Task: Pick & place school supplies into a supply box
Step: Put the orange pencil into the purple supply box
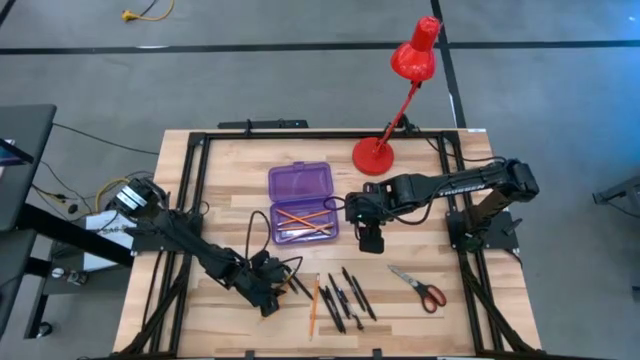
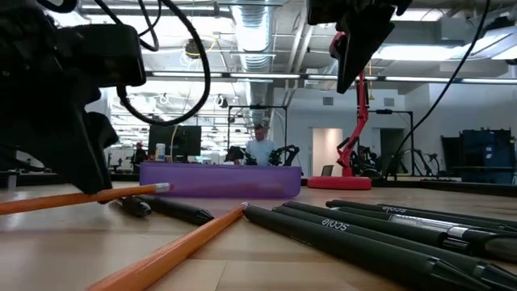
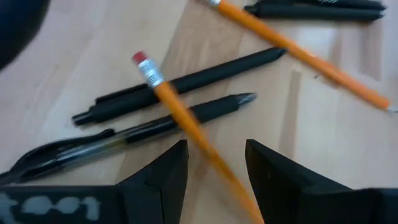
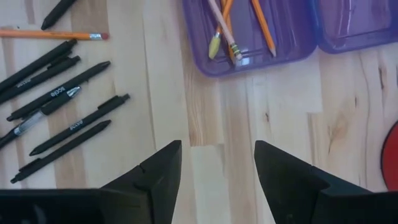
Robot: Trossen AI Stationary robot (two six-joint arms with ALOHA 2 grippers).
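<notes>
My left gripper (image 3: 214, 171) sits low over the front of the bench (image 1: 230, 170), jaws open astride an orange pencil (image 3: 186, 121) that lies across two black pens (image 3: 186, 81). Nothing is gripped yet. The risk, as I judge it, is that the pencil runs at a slant between the jaws, so closing may roll it out or pinch only its lower shaft and let it swing. It also rests on the pens, so a low closure could catch a pen as well or knock the pair askew.

My right gripper (image 4: 217, 180) hovers over bare wood just beside the box (image 1: 300, 208), jaws wide and empty. The box lies open mid-bench with a few pencils inside, its lid folded back toward the lamp (image 1: 400, 95). If I carry the pencil over, the two arms come near each other at the box, and a long pencil held off-centre may strike the rim.

More pens (image 1: 345, 295), another pencil (image 1: 313, 305) and the scissors (image 1: 420, 287) lie out front.
</notes>
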